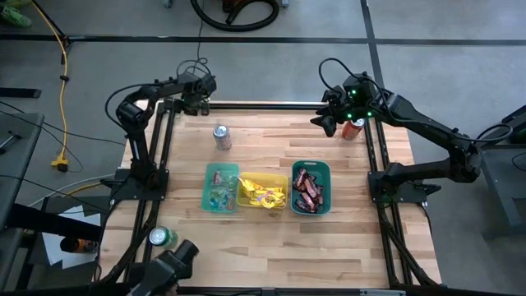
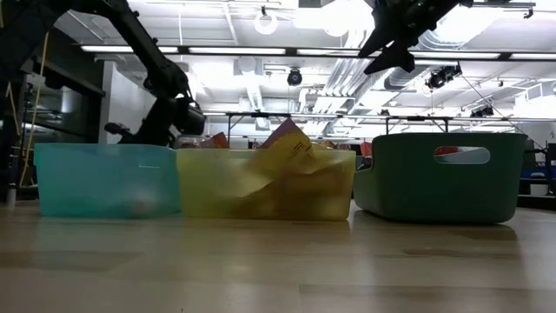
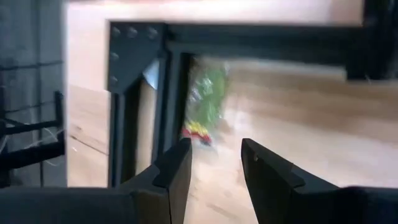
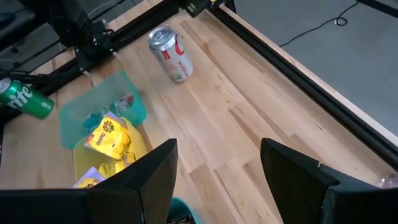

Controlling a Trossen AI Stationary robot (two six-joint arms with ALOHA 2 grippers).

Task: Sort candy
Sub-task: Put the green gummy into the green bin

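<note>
Candy lies sorted on the bench: yellow packets fill the yellow bin, dark bars the green bin, mixed pieces the teal bin. Left claw and right claw hang spread, empty.

You can read only one piece of lettering. On the green soda can standing at the edge of the right wrist view, the white letters "ite" show on its side; the start of the word is cut off by the picture edge.

The silver soda can carries a red mark on its side, but you cannot make out any letters on it. The yellow candy packets in the yellow bin show a dark round emblem and printing that is too small to read. The folded packet standing up in the low view bears lines of fine print, also illegible.
</note>
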